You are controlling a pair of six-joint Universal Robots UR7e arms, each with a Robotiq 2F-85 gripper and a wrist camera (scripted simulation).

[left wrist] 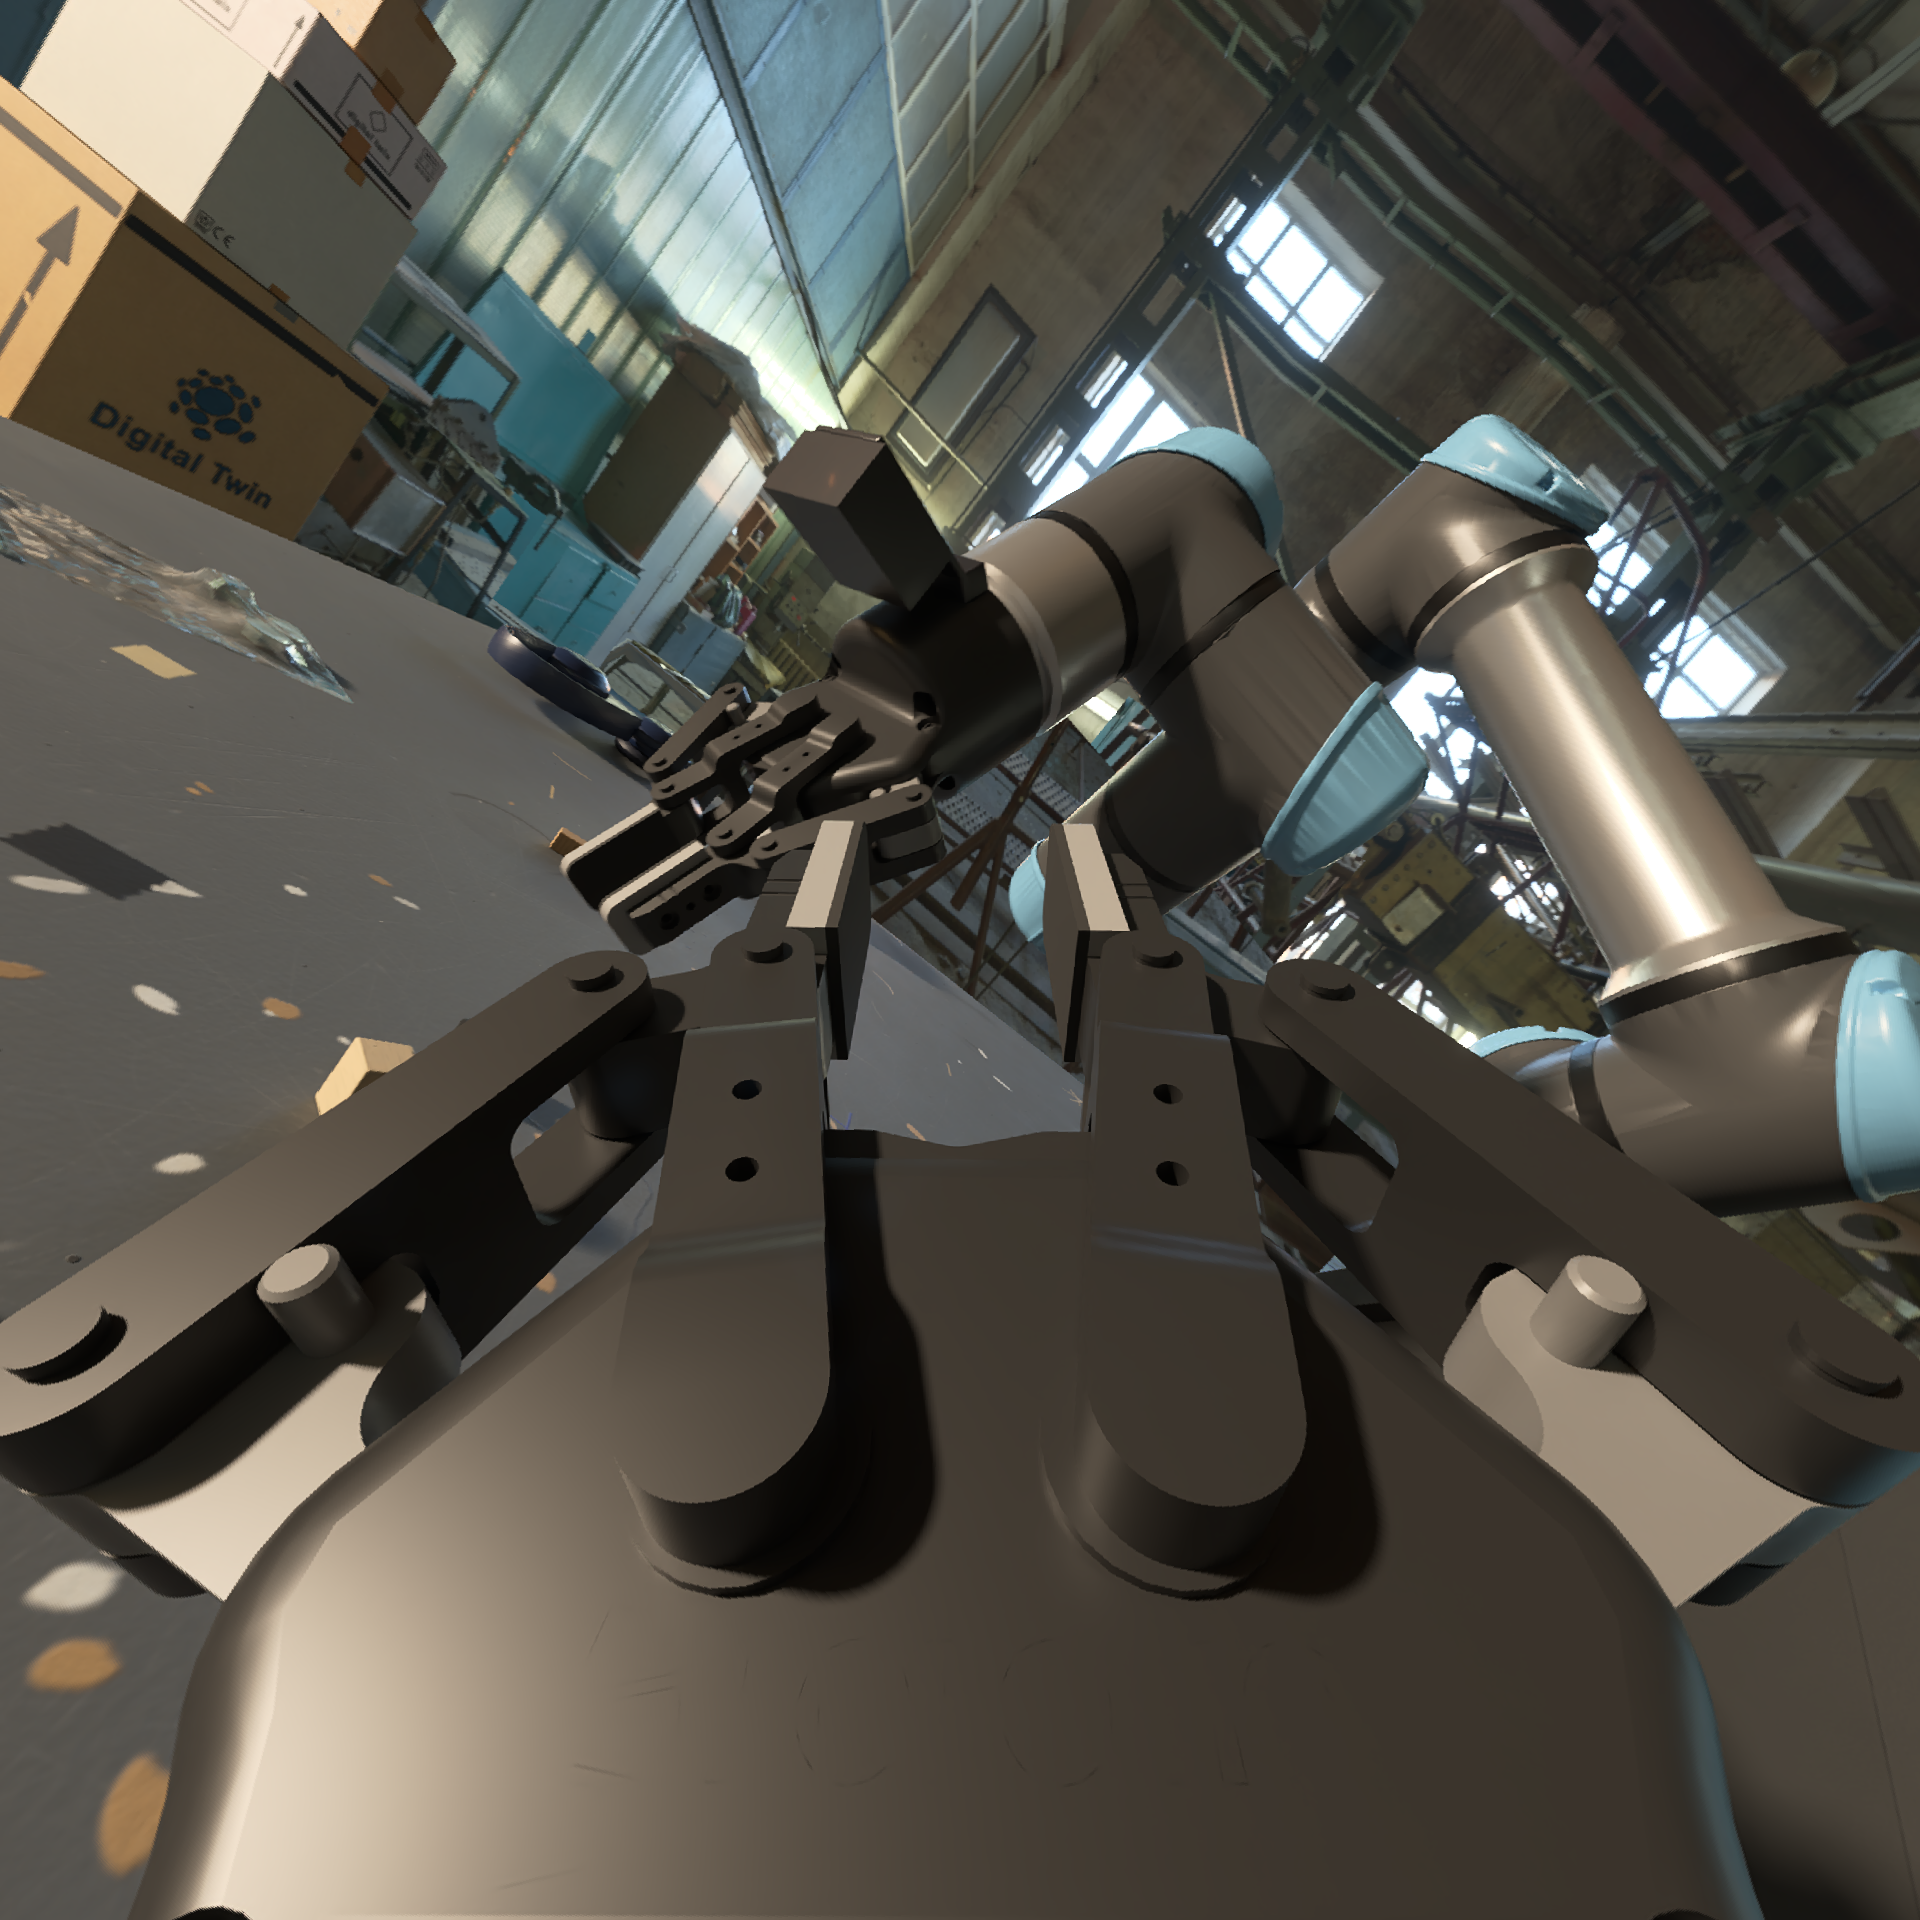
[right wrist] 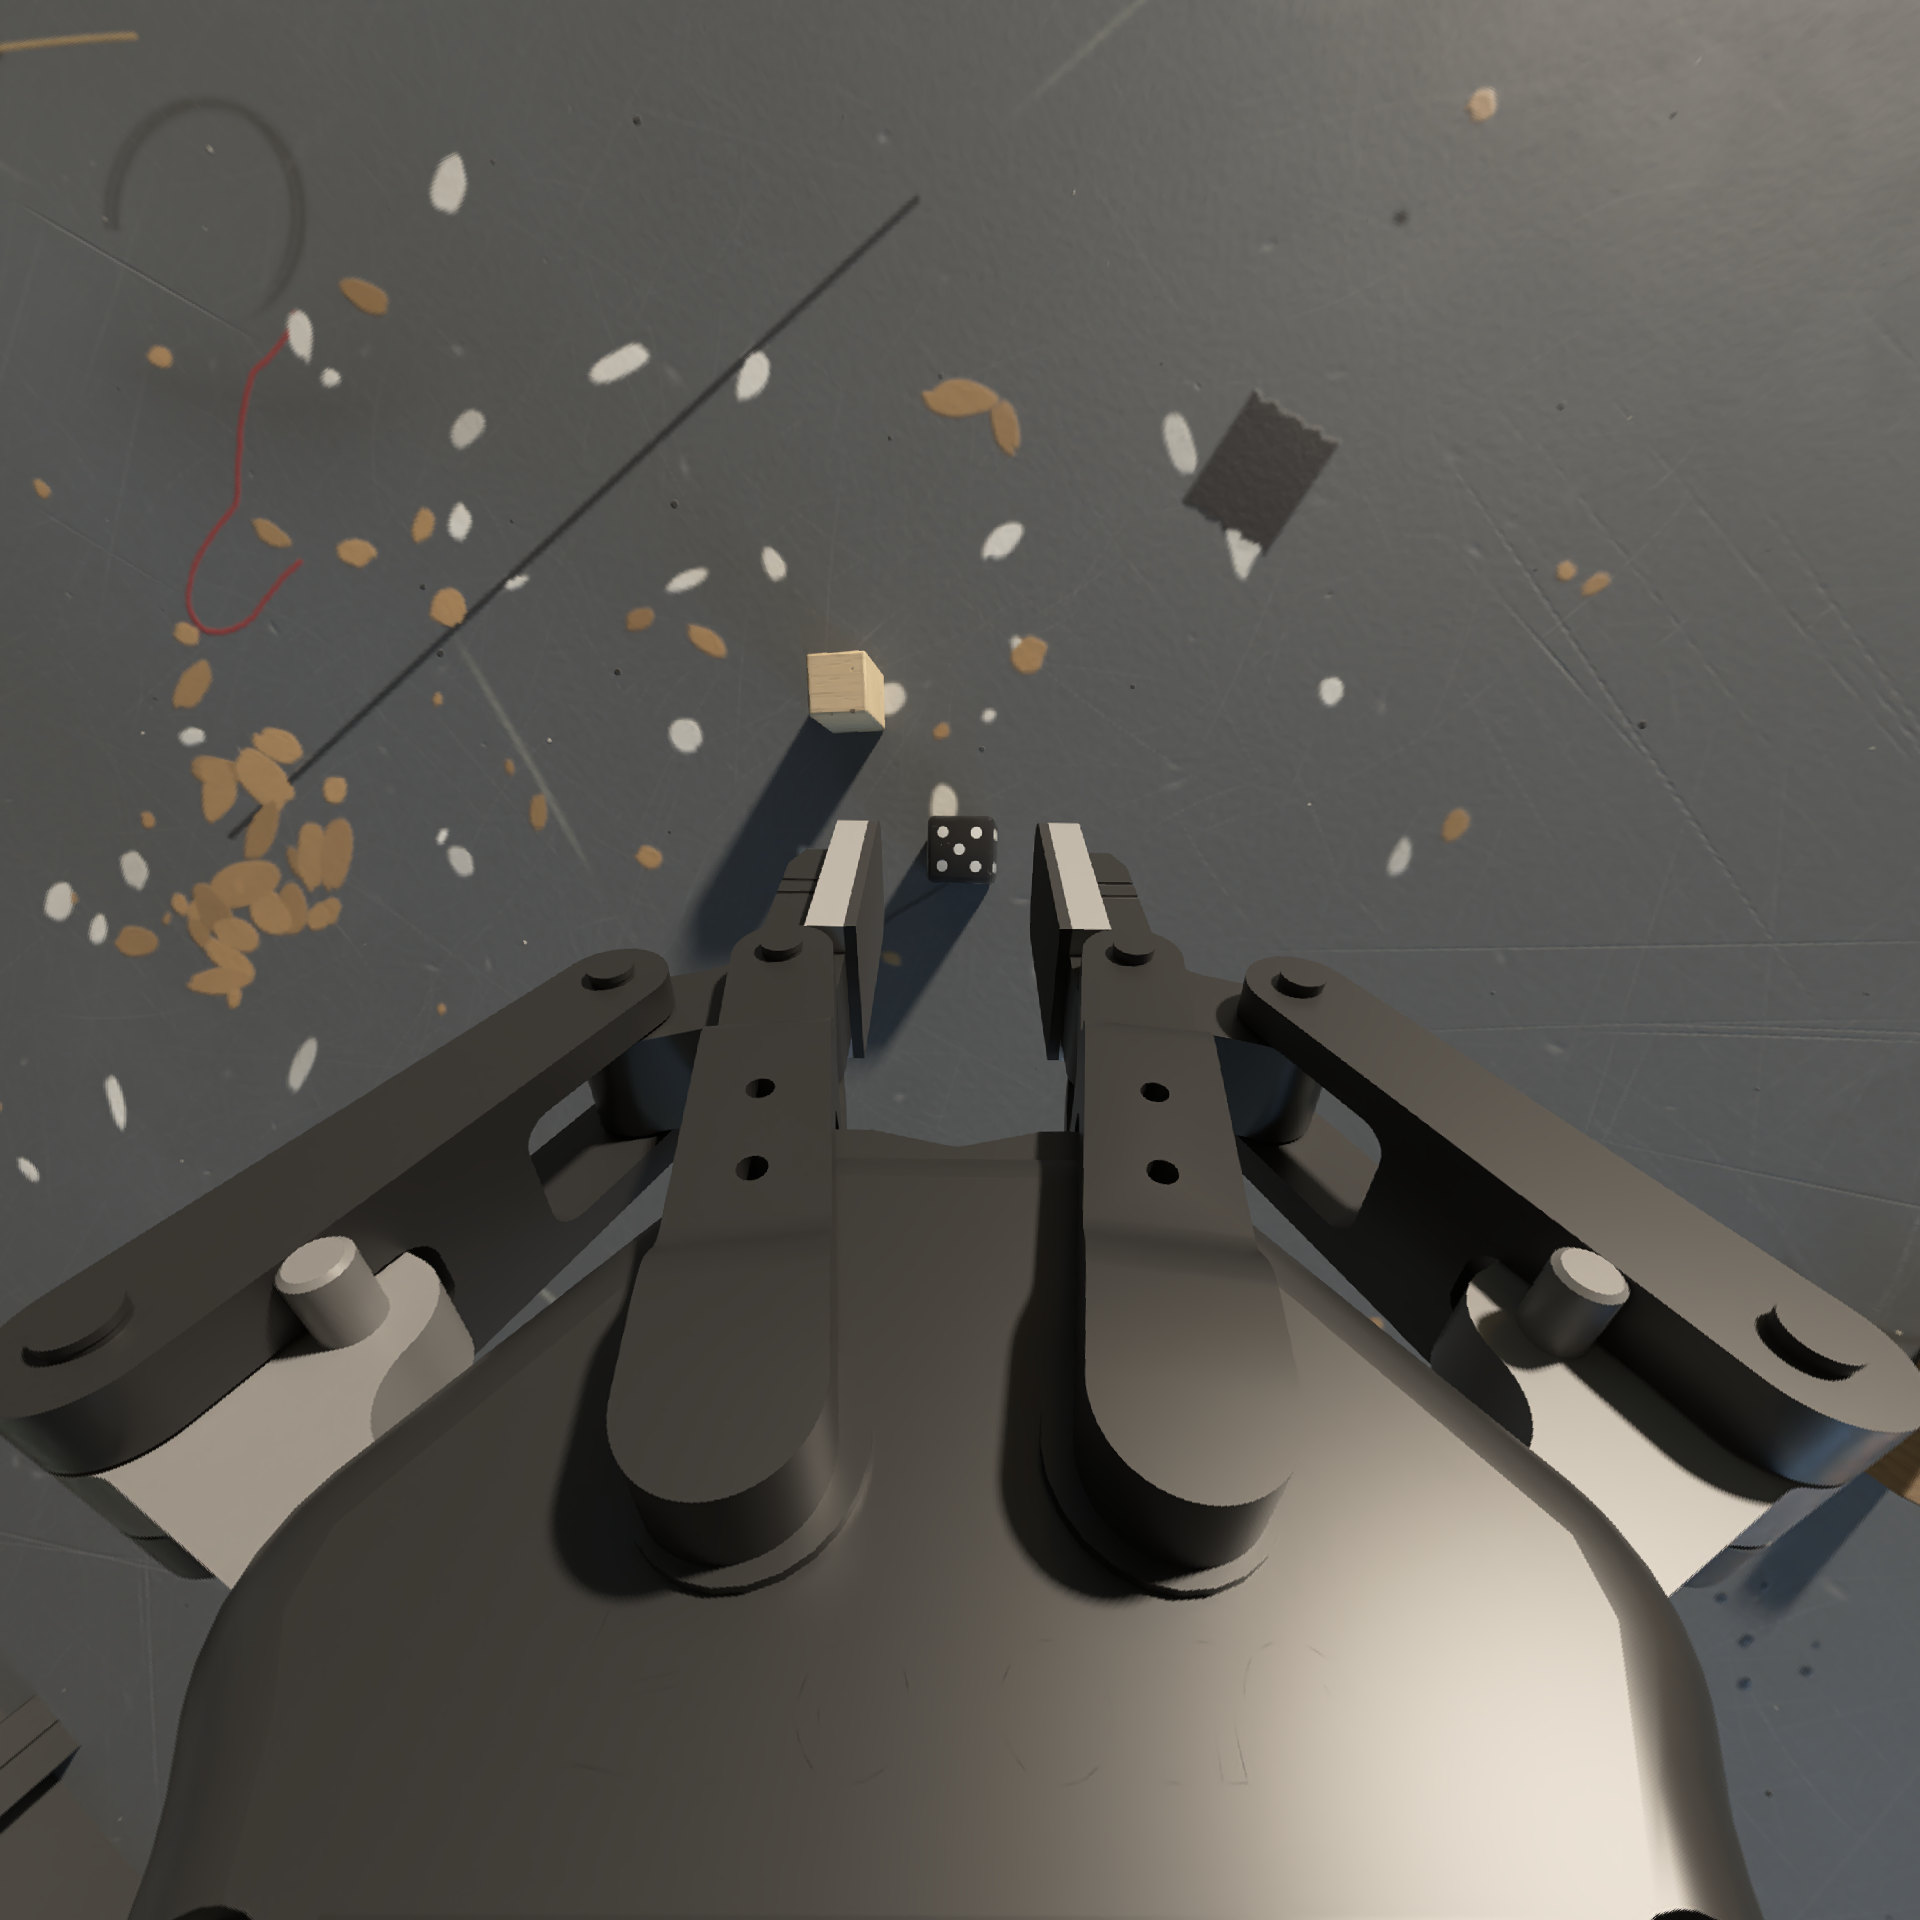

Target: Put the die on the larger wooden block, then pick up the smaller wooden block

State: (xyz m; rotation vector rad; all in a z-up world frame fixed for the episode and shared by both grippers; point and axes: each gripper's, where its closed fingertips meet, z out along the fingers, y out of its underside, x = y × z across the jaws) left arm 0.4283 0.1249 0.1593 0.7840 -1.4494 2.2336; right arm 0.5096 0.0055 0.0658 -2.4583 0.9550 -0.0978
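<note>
In the right wrist view a black die (right wrist: 961,849) with white dots lies on the grey table, in line with the gap of my open right gripper (right wrist: 958,878), just beyond its fingertips. A light wooden block (right wrist: 847,694) stands a little farther, to the left. A brown corner (right wrist: 1899,1470) shows at the right edge, mostly hidden. In the left wrist view my left gripper (left wrist: 956,878) is open and empty, raised above the table. A wooden block (left wrist: 358,1070) sits half hidden behind its left linkage. The right gripper (left wrist: 655,894) reaches down beside another small block (left wrist: 566,840).
Cardboard boxes (left wrist: 177,343) stand at the table's far edge, with crumpled clear plastic (left wrist: 177,592) in front. A dark tape patch (right wrist: 1257,473), a red wire (right wrist: 239,488) and scattered wood chips (right wrist: 249,883) lie on the table (right wrist: 1558,727). The right arm (left wrist: 1507,675) fills the left view's right side.
</note>
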